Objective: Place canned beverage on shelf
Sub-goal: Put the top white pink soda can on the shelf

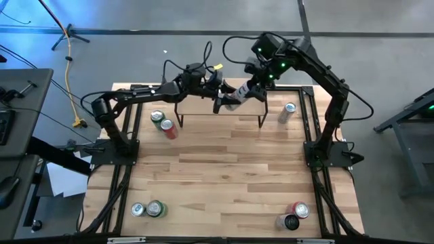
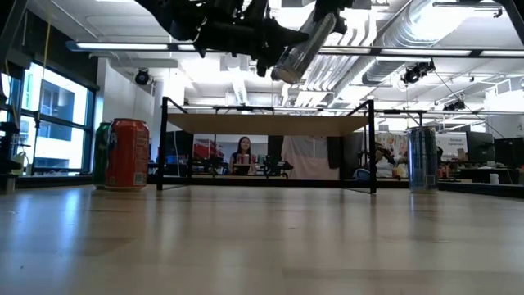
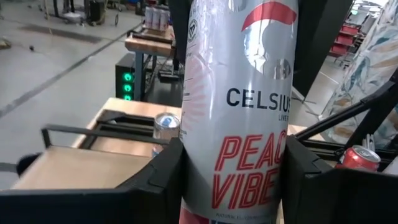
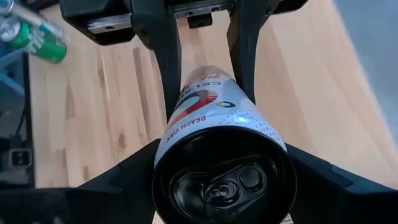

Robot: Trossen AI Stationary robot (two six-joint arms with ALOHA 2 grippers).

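A silver Celsius can (image 1: 236, 96) hangs tilted in the air above the shelf (image 1: 203, 108), a light-wood board on thin black legs at the table's far side. Both grippers are shut on it. My left gripper (image 3: 233, 180) reaches in from the table's left and has the can's lower part. My right gripper (image 4: 221, 186) comes from the far right and has its top end. In the low view the can (image 2: 304, 43) shows well above the shelf board (image 2: 266, 124). My left gripper pinches the can's lower body (image 3: 193, 180) between its two fingers, one on each side. The fingers come nearly level from the table's left and lie across the can. The can is clear of the shelf. My right gripper pinches the can just below its top rim (image 4: 163, 155), one finger on each side. It slants down from the far right, and the lid with its tab (image 4: 224, 186) faces the wrist camera. The can runs away from it, tilted, toward the left fingers (image 4: 166, 68).
A red can and a green can (image 1: 163, 125) stand left of the shelf, a silver can (image 1: 287, 112) right of it. More cans stand at the near left (image 1: 148, 209) and near right (image 1: 293, 215) corners. The table's middle (image 1: 224, 169) is bare wood.
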